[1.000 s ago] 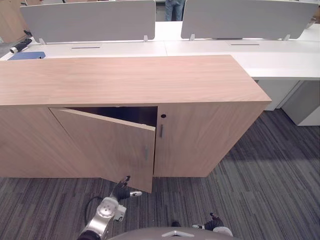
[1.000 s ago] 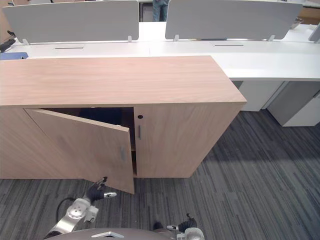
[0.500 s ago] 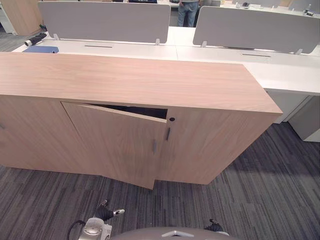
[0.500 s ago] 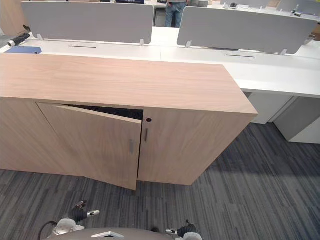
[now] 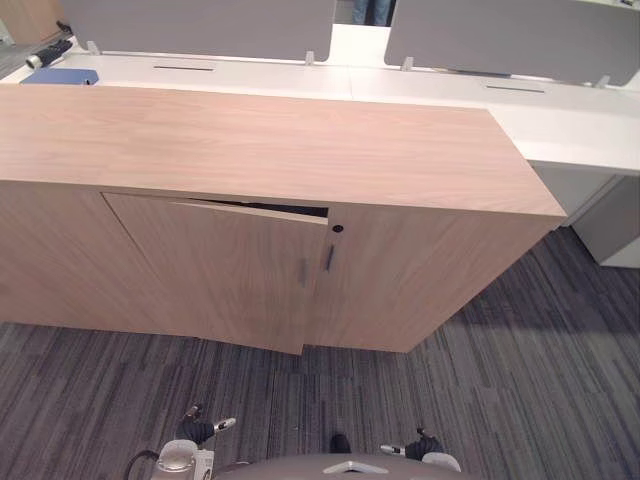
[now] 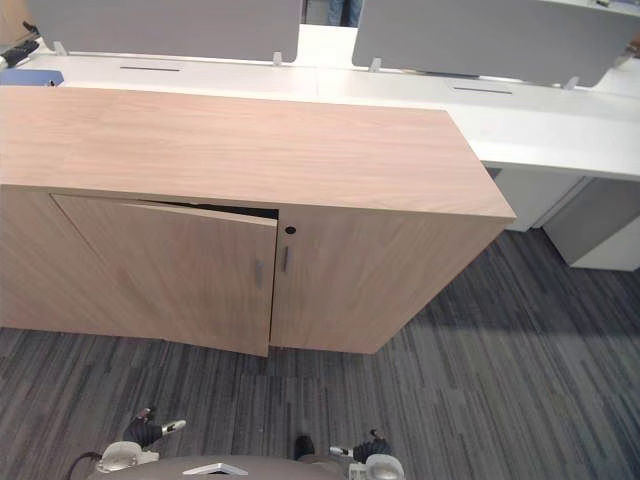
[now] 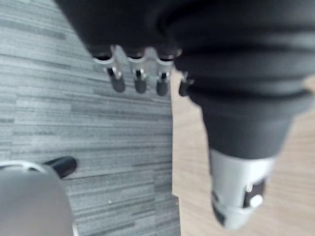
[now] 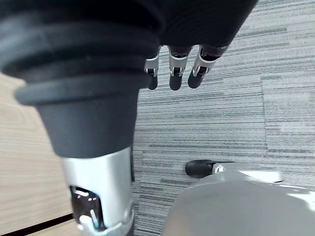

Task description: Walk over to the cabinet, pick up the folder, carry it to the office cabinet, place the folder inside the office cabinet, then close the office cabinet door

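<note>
The wooden office cabinet (image 5: 260, 140) stands in front of me, low and wide. Its left door (image 5: 220, 270) is almost shut, with only a thin dark gap (image 5: 290, 209) left along its top edge near the right door (image 6: 350, 280). What lies inside is hidden. My left hand (image 5: 200, 432) hangs low over the carpet, well short of the door; its fingers (image 7: 139, 81) are straight and hold nothing. My right hand (image 5: 415, 447) hangs at the lower right, its fingers (image 8: 174, 73) relaxed and empty too.
White desks (image 5: 560, 125) with grey screens (image 5: 200, 25) run behind the cabinet. A flat blue item (image 5: 62, 76) and a black object (image 5: 45, 55) lie on the far left desk. A person's legs (image 5: 378, 10) show at the back. Grey striped carpet (image 5: 520, 370) spreads to the right.
The left door has swung from wide ajar to nearly shut. My left hand has dropped back from the door's lower edge. The camera has shifted as well.
</note>
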Robot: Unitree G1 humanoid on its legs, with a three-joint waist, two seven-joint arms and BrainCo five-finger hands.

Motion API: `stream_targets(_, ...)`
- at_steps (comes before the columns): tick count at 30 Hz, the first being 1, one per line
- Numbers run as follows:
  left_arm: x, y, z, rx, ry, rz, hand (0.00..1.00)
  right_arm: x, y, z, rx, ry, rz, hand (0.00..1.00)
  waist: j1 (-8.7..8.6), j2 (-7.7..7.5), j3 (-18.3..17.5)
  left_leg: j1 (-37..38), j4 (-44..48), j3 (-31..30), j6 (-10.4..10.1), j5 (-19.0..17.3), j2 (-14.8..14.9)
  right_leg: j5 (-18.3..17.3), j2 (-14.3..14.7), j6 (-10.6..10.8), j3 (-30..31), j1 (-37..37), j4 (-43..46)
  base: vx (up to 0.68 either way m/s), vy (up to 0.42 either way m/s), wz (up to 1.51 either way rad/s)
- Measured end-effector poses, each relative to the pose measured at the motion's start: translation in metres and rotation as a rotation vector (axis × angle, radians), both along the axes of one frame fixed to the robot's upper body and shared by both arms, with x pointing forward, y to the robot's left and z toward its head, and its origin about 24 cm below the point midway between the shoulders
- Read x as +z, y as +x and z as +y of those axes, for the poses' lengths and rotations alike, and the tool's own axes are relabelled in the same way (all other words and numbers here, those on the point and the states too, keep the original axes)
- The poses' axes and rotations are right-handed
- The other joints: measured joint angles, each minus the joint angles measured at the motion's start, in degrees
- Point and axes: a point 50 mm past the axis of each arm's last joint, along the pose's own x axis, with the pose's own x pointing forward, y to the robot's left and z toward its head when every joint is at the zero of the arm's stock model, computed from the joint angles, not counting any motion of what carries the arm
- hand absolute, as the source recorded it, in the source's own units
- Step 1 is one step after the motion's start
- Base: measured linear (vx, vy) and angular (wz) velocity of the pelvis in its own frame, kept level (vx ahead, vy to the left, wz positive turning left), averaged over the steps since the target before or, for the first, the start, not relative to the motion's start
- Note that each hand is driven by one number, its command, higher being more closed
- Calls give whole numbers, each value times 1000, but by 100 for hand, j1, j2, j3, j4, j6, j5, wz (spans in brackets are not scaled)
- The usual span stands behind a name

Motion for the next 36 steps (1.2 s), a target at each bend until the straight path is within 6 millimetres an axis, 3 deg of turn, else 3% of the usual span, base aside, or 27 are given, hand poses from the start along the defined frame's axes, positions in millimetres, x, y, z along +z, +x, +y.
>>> stream_targets(2,0,0,0,24,-3,-3,0,1,0,-6,-18,-11,-3,0,13,123,75,151,-75,7,-8,-56,33,28,48,-12,61,70,-1,-78,-25,-20)
stream_targets(4,-1,-5,0,47,-5,4,0,1,-1,-7,-19,-12,-1,0,12,147,83,313,-120,24,-23,-65,64,34,81,-20,83,166,-3,-84,-23,-14)
stream_targets(11,-4,-11,-5,60,-16,21,0,-1,-12,-7,-31,-10,25,0,37,104,64,327,-195,16,-129,-139,99,6,133,-59,204,129,-42,-106,-39,-12)
stream_targets(18,-6,-16,-4,75,-15,42,0,-1,-13,-8,-44,-6,25,0,59,161,21,366,-284,-27,-173,-139,148,-17,188,-80,212,65,-38,22,-6,-2)
stream_targets(36,-7,-20,-1,134,-29,54,0,-3,-12,-6,-41,1,41,0,102,99,-41,415,-281,-198,-85,-126,91,5,171,-66,78,96,-43,-13,-16,0)
